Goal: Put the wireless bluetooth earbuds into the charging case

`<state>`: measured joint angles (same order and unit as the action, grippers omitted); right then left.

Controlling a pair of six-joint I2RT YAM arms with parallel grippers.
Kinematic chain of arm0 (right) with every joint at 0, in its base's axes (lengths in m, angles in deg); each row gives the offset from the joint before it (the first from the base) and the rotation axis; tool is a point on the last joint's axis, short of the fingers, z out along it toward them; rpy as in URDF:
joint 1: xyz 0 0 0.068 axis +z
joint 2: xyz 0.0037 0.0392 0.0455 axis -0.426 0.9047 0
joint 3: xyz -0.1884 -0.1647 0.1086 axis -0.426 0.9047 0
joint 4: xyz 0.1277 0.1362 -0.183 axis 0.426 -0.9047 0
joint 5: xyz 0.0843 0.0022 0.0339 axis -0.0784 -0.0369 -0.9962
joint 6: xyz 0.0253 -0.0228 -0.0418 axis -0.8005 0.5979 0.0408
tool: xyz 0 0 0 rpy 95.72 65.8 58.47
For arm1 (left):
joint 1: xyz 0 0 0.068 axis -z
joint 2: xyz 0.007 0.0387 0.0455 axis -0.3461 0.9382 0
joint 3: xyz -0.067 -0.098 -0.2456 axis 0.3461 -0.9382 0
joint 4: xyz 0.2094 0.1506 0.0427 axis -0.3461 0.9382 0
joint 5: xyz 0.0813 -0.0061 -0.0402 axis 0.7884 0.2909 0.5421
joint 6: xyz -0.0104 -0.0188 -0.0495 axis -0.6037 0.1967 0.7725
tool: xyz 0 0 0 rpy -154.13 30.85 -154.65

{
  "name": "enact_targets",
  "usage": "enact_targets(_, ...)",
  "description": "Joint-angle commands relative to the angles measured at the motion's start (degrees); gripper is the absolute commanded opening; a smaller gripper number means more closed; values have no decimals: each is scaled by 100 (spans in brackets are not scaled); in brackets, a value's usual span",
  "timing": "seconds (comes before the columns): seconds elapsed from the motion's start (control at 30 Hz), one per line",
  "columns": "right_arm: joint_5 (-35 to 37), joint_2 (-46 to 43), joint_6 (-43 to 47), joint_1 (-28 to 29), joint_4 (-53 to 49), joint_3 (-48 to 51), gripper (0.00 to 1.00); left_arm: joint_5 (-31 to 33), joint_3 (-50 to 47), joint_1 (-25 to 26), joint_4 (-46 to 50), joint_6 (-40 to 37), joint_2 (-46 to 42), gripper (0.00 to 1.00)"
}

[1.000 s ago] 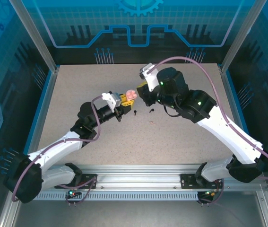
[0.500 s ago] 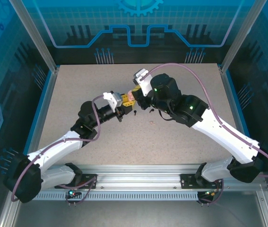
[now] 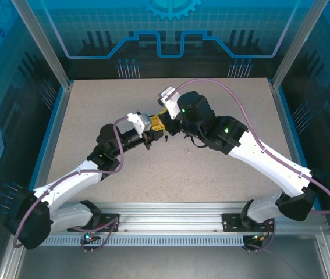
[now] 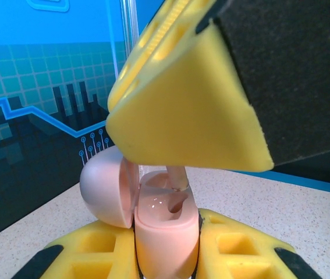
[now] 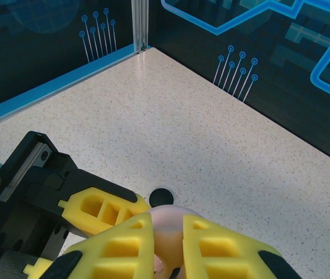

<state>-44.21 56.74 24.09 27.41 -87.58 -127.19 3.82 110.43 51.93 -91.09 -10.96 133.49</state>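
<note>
My left pincer (image 4: 166, 256) clamps the open pink case (image 4: 165, 229); my right pincer (image 5: 169, 247) pinches a pale pink earbud (image 4: 178, 178).
Its stem stands near upright, lower end in the case, just below my right pincer.

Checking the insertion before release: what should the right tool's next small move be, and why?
Probably ease the right tool down a little: the pale pink earbud it pinches has its stem just at the mouth of a socket in the open pink case, which the left tool clamps; it looks not yet seated.
</note>
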Motion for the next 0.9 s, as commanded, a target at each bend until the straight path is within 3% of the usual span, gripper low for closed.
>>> enact_targets(0.0,131,59,97,97,89,-83,15,-126,188,48,-74,-136,-25,0)
enact_targets(0.87,-27,54,134,114,19,263,12,-14,233,47,-5,-178,-89,0)
